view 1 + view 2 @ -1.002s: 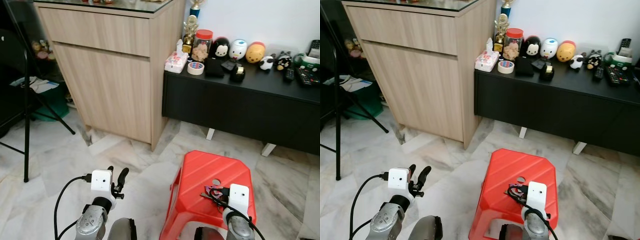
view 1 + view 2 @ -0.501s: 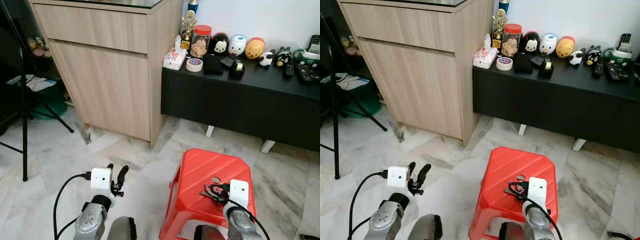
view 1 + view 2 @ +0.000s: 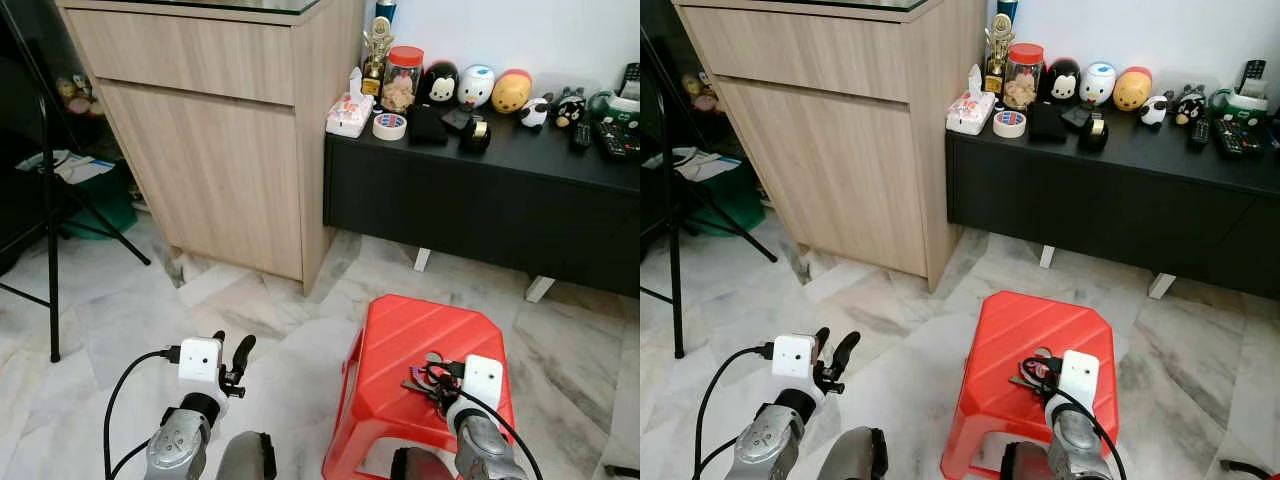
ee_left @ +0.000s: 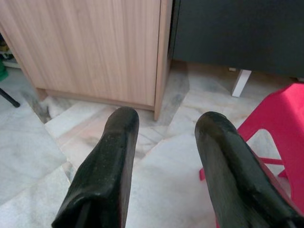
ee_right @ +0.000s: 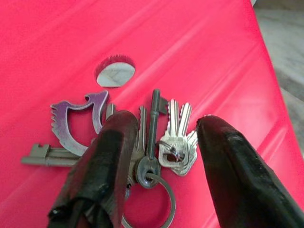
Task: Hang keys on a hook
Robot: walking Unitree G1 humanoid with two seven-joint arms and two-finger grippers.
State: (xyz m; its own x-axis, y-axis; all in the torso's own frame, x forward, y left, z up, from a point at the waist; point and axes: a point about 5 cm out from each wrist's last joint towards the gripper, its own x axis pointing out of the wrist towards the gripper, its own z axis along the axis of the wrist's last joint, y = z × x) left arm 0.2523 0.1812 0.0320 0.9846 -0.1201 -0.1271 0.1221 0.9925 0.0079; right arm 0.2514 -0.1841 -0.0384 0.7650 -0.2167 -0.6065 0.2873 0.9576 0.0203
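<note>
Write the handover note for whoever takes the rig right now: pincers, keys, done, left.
Right pincer: open, fingers straddling the bunch of keys, nothing gripped.
Left pincer: open and empty, low over the marble floor beside the stool.
Keys: lying flat on the red stool, near the hole in its top.
Done: right pincer lined up on the keys.
Left: close on the keys, lift, find the hook, hang them.

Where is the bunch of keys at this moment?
The bunch of keys lies on top of the red plastic stool, beside its round hole, on the robot's right. The right gripper is open, with a finger on either side of it.
</note>
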